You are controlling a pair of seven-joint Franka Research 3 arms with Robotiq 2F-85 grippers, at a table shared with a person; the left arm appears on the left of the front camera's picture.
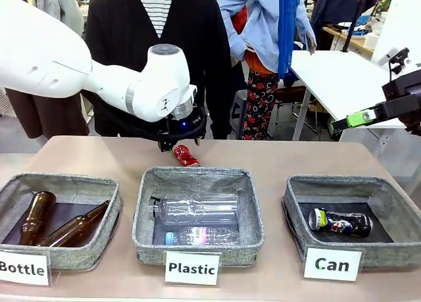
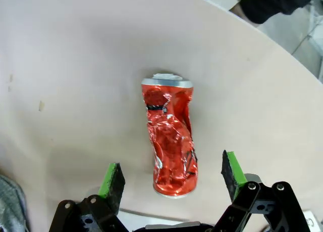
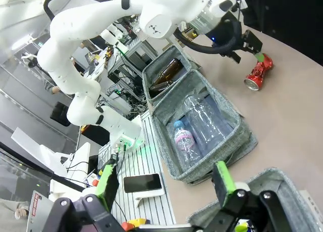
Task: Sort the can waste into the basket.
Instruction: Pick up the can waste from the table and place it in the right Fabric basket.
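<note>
A crushed red can (image 1: 186, 156) lies on the table behind the middle bin. In the left wrist view the red can (image 2: 171, 138) lies lengthwise between my open left gripper's (image 2: 174, 175) green pads, which hang just above it without touching. From the front, the left gripper (image 1: 179, 136) hovers over the can. The grey "Can" basket (image 1: 395, 206) stands at the front right and holds a crushed dark can (image 1: 339, 222). High at the right edge, above and behind that basket, my right gripper (image 1: 358, 120) is open and empty; its fingers (image 3: 223, 182) show over the basket's corner (image 3: 267, 184).
A "Plastic" bin (image 1: 253, 216) with clear bottles (image 1: 197, 210) sits in the middle, a "Bottle" bin (image 1: 13, 190) with brown glass bottles (image 1: 72, 228) at the left. A person (image 1: 154, 45) stands at the far edge.
</note>
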